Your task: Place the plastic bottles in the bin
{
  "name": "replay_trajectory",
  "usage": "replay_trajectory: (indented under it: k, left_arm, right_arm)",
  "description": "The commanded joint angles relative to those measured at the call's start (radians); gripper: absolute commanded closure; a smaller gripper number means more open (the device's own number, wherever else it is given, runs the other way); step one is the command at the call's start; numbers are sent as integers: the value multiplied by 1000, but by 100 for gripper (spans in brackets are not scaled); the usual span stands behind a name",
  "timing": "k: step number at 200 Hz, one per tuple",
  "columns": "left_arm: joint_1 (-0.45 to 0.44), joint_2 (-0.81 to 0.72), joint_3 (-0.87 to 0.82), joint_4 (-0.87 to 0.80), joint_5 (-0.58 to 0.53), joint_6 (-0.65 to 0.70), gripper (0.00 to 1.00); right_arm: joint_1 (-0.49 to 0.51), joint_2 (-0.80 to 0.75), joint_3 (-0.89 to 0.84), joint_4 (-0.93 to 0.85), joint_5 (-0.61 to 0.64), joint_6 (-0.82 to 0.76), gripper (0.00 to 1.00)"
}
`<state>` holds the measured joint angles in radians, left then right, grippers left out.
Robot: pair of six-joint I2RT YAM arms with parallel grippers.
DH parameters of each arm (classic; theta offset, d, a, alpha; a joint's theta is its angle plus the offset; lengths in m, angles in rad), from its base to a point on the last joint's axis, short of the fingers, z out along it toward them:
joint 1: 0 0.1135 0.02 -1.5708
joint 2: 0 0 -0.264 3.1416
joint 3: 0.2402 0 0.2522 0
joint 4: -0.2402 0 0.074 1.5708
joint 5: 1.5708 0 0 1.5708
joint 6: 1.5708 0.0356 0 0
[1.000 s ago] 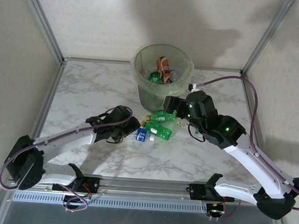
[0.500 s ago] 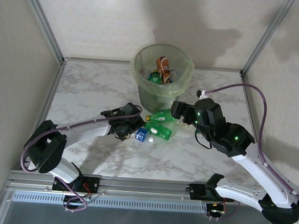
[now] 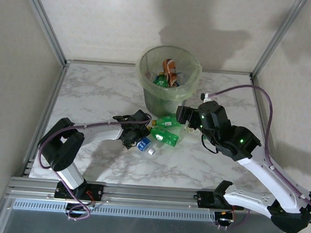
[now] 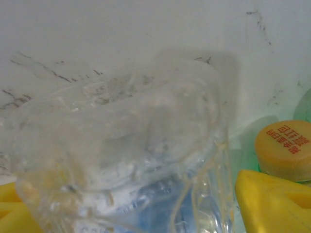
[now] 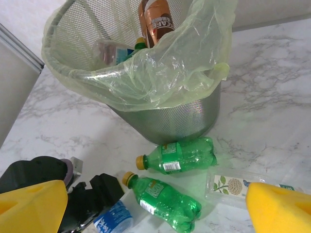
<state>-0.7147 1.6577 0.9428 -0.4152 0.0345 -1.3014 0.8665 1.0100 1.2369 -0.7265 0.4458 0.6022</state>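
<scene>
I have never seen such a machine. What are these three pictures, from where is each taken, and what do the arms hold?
Two robot arms with two-finger grippers stand at a marble table. One picture looks down from above; the other two come from a camera on each wrist. The bin, lined with a green bag, already holds bottles. Two green bottles and a clear bottle lie before it. The left gripper straddles the clear bottle; a firm grip I cannot confirm. The right gripper is open, empty.
</scene>
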Motion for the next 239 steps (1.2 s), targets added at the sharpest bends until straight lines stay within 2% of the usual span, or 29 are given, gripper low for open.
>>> replay_trajectory:
  k: [1, 48, 81, 134, 173, 215, 239]
  left_arm:
    - [-8, 1, 10, -57, -67, -135, 24]
    - [-6, -31, -5, -82, -78, -89, 34]
    - [-6, -69, -16, -104, -92, -51, 38]
    - [-11, -211, -31, -142, -88, -5, 40]
    - [-14, -281, 111, -213, -118, 165, 41]
    - [-18, -305, 268, -225, -68, 296, 43]
    - [-19, -283, 408, -269, -33, 384, 43]
  right_arm:
    - [5, -6, 4, 11, 30, -13, 6]
    - [5, 4, 0, 6, 21, 37, 10]
    - [4, -15, -15, -9, 59, 67, 10]
    - [2, 18, 60, -47, 86, 72, 10]
    - [-10, 0, 6, -62, 140, 199, 10]
    - [-43, 41, 33, -147, 169, 274, 9]
    - [-103, 44, 27, -166, 129, 292, 9]
